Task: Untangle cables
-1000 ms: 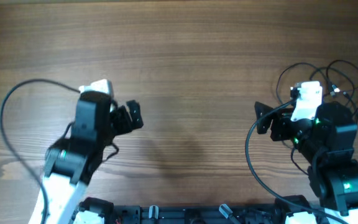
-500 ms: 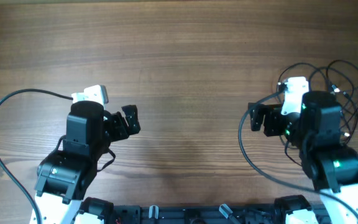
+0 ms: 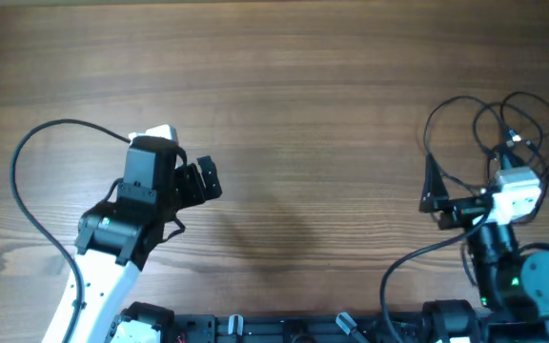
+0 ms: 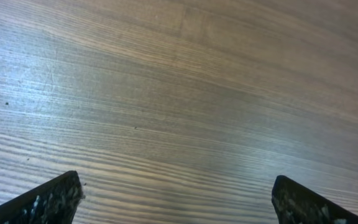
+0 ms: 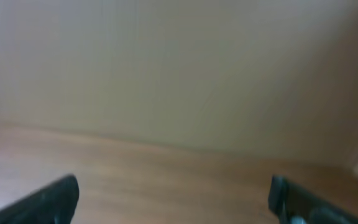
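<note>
The thin black cables with small silvery tips (image 3: 513,136) are lying in loose, overlapping loops on the brown wooden table (image 3: 303,86), at the right side, just behind the right arm. The left gripper (image 3: 200,181) is hovering over bare wood at the left, well apart from the cords. Its black fingers (image 4: 48,202) are standing wide apart, with nothing between them. The right gripper (image 3: 437,198) is pointing to the back, near the loops, its fingers (image 5: 51,199) also spread and holding nothing. The right wrist view is blurred.
</note>
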Robot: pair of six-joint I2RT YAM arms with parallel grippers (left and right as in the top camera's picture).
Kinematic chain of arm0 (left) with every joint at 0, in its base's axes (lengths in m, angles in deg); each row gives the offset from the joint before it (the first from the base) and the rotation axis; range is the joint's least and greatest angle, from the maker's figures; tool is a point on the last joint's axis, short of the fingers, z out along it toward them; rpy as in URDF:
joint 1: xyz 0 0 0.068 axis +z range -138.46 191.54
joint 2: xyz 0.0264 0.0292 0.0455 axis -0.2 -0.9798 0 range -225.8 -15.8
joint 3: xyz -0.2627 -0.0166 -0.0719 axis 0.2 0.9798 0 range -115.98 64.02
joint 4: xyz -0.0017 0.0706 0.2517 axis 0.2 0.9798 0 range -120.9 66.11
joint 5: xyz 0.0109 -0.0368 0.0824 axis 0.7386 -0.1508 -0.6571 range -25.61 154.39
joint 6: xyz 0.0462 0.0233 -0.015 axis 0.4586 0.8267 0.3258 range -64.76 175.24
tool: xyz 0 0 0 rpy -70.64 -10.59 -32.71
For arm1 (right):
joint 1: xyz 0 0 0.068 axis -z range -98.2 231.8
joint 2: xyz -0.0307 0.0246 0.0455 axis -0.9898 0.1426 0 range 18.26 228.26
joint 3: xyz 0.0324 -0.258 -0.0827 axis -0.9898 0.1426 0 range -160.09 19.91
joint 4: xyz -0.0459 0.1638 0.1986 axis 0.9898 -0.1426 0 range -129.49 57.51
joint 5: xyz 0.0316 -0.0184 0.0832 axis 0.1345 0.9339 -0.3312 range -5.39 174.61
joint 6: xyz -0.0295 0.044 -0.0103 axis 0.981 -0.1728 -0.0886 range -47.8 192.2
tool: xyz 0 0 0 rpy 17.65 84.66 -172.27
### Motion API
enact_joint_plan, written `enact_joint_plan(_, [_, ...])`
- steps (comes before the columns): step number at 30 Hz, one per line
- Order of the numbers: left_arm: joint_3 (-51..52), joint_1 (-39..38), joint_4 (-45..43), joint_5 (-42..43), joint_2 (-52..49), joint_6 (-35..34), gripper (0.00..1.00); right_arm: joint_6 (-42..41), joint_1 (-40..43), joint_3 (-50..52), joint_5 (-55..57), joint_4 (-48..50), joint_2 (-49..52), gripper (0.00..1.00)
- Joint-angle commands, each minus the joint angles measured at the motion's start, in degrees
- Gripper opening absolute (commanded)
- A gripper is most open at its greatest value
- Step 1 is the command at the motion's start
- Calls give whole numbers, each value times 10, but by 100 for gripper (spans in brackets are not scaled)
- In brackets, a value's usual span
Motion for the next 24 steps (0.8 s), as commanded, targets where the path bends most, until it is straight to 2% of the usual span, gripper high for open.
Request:
enact_joint_plan(1, [5, -1, 0, -1, -25, -3, 100, 21, 5, 99, -9, 96, -71, 100])
enact_joint_plan(4, [5, -1, 0, -1, -43, -3, 100, 22, 9, 187, 9, 209, -125, 100])
enact_joint_plan(8, [5, -1, 0, -1, -48, -3, 100, 22, 18, 268, 8, 280, -161, 100])
enact_joint_plan(10, [5, -1, 0, -1, -48, -3, 100, 22, 18, 302, -2, 280, -161, 100])
enact_joint_plan(16, [5, -1, 0, -1, -48, -3, 100, 45, 18, 302, -9, 113, -161, 100])
enact_joint_plan(19, [5, -1, 0, -1, -48, -3, 100, 50, 21, 301, 4, 105, -161, 100])
enact_joint_plan(24, [5, -1, 0, -1, -48, -3, 100, -19, 22, 301, 47, 109, -161, 100])
